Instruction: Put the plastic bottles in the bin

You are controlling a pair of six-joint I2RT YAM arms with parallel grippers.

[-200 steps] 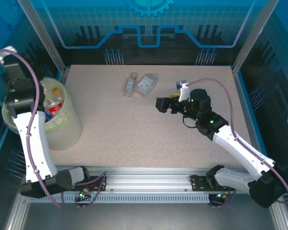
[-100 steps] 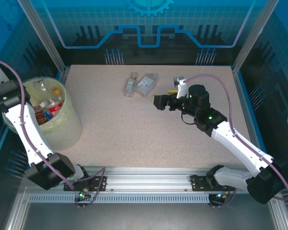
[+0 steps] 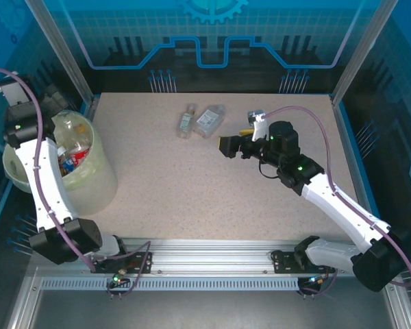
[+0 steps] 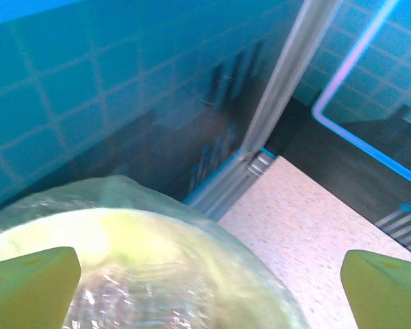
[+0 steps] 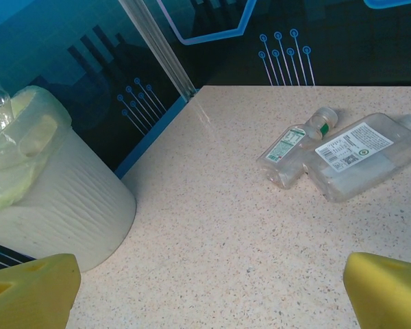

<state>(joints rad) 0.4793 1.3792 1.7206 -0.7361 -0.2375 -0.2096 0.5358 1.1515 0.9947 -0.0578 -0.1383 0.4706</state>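
Cropped at frame edges, the left fingers (image 4: 29, 277) and right fingers (image 5: 27, 288) stand wide; the bin (image 4: 192, 233) looks blurred.

A speckled beige table (image 3: 192, 185) sits inside a frame of silver metal posts (image 3: 60, 51). Glossy blue wall panels (image 3: 274, 34) close the back and both sides (printed with a grid, circuit lines and a gear). A ribbed metal rail (image 3: 205, 248) runs along the near edge.
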